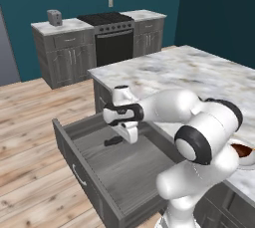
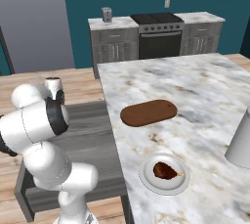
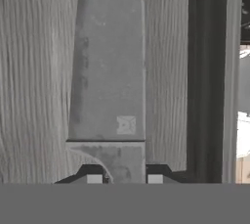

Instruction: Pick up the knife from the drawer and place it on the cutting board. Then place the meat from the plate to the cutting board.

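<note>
Left base view: the arm is bent forward and down from the lower right, and the gripper (image 1: pixel 124 140) is lowered into the open drawer (image 1: pixel 107 172). One knife (image 1: pixel 113 142) is seen on the drawer floor, near the rear left corner; its dark handle projects to the left of the gripper. Free drawer floor is left toward the front wall. One marble counter (image 1: pixel 169 72) is situated behind the arm.

Right base view: the arm is folded over the drawer, beside the left edge of the counter. One cutting board (image 2: pixel 148 112) is laid near the left edge of the counter, with bare marble around it. One plate (image 2: pixel 164 173) is placed near the front edge, apart from the board, and one piece of meat (image 2: pixel 164 170) is carried on it. One grey container (image 2: pixel 240 140) is positioned at the right edge.

Hand view: the fingertips (image 3: pixel 93 179) are clenched on the knife, one at each side of it. The grey blade is extended away over the wood-grain floor. One drawer side wall (image 3: pixel 210 71) is located alongside.
</note>
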